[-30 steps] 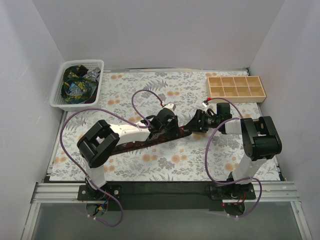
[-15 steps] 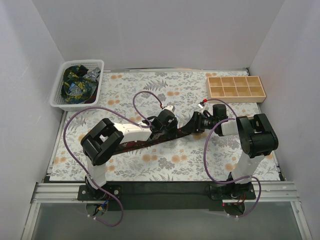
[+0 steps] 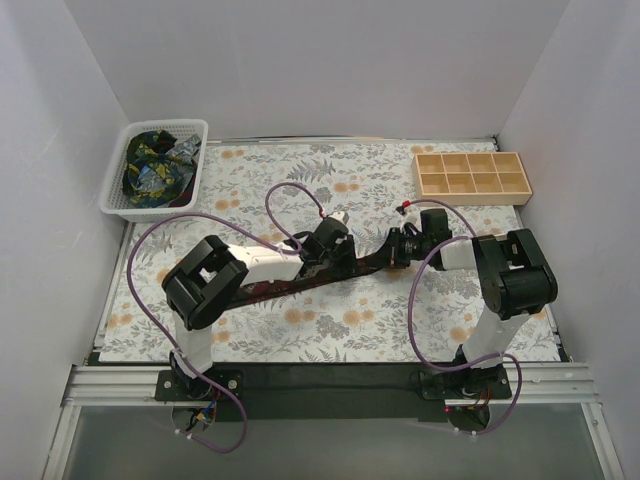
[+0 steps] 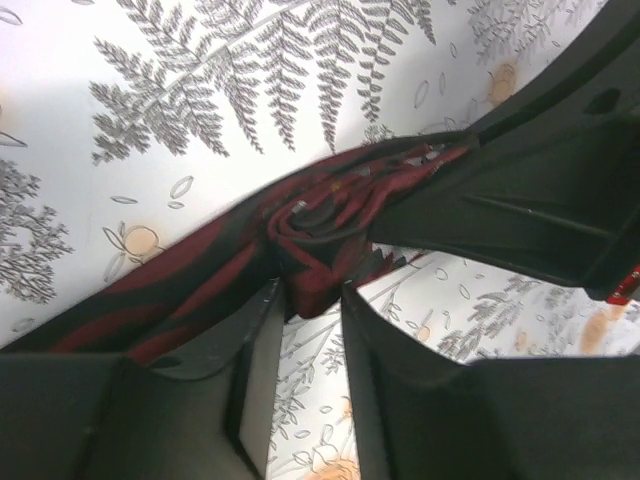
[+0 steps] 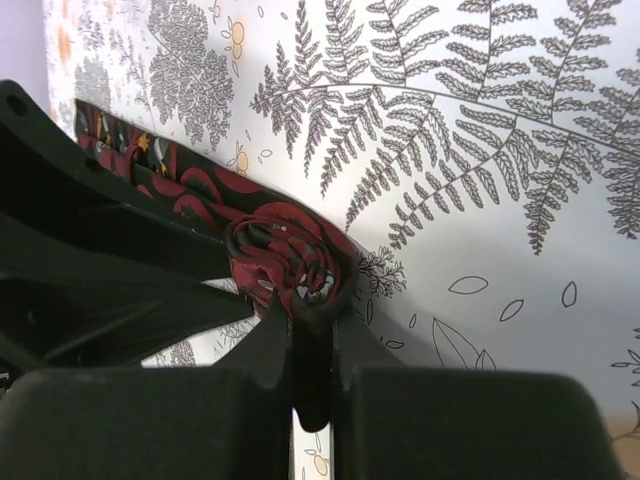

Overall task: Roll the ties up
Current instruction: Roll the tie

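Observation:
A maroon tie [image 3: 268,289] lies slantwise on the floral cloth, its right end rolled into a small coil [image 5: 290,255]. My right gripper [image 5: 312,310] is shut on that coil, with dark fabric pinched between its fingers; seen from above, the right gripper [image 3: 393,250] is at the tie's right end. Just to the left, my left gripper [image 3: 338,254] comes down on the tie. In the left wrist view, the left gripper [image 4: 310,298] has a fold of the maroon tie [image 4: 200,290] nipped between its narrow-set tips. More ties [image 3: 150,168] are heaped in the basket.
A white mesh basket [image 3: 118,196] stands at the back left. A wooden box with several compartments [image 3: 470,172] sits at the back right. White walls close in on three sides. Purple cables loop over both arms.
My right gripper has closed from wide open onto the tie's rolled end and shifted slightly left. The left gripper has stayed put on the tie.

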